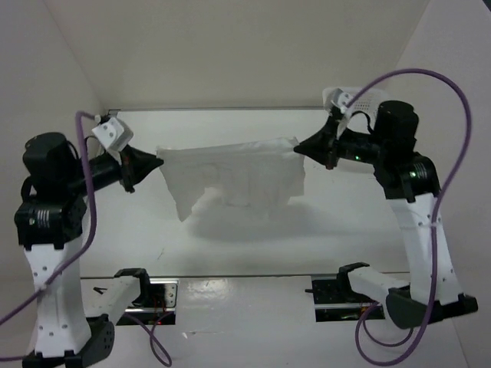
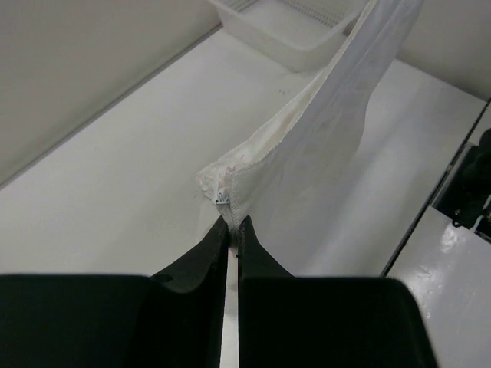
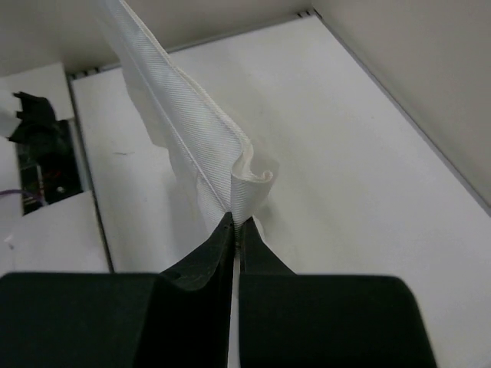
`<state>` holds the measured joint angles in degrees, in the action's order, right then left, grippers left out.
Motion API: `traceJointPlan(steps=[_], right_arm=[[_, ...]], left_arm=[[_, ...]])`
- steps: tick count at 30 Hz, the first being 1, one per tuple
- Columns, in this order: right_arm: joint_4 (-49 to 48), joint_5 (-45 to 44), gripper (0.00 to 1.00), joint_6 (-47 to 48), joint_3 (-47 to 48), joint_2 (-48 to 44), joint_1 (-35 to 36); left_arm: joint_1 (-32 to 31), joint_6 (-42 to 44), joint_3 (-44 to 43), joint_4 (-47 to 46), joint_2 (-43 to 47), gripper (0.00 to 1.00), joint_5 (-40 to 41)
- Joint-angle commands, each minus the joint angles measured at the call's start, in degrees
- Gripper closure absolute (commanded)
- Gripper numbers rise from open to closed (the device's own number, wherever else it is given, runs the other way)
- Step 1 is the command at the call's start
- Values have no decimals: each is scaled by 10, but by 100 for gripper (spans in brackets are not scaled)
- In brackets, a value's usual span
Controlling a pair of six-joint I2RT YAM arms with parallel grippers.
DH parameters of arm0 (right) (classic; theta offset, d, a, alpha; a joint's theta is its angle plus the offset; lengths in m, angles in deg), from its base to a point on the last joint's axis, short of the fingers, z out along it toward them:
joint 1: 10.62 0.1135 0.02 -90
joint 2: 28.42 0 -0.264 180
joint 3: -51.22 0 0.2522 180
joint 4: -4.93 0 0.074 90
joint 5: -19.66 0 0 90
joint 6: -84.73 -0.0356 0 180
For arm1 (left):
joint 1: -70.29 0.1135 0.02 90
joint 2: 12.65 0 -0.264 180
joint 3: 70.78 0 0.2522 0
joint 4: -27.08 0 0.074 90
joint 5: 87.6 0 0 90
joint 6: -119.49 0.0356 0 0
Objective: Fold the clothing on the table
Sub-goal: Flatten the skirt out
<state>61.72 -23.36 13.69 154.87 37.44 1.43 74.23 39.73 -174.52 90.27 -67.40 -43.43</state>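
The white clothing [image 1: 234,178] hangs stretched in the air between my two grippers, above the table [image 1: 253,245]. My left gripper [image 1: 159,162] is shut on its left corner, where a stitched hem [image 2: 224,192] shows between the fingertips. On the other side, my right gripper [image 1: 298,148] is shut on the ribbed hem [image 3: 230,184] at the right corner. The cloth's lower edge droops lowest at the left, and I cannot tell whether it touches the table.
A white perforated basket [image 1: 349,100] stands at the back right, behind the right arm, and its rim [image 2: 299,42] shows in the left wrist view. Metal rails and dark mounts [image 1: 153,287] run along the near edge.
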Motion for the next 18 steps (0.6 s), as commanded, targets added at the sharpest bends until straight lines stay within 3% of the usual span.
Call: traceJointPlan(steps=[1,10,18], right_arm=[[93,14,100,48,-12,-65,-90],[116,90,100,48,-59,-163,-157],[85,73,100,18,-78,-119,-170]], left_arm=[[69,29,-1,12,88,96,12],[117,15,76,26,208,93,-60],[117,15,98,21,129,88,-68]])
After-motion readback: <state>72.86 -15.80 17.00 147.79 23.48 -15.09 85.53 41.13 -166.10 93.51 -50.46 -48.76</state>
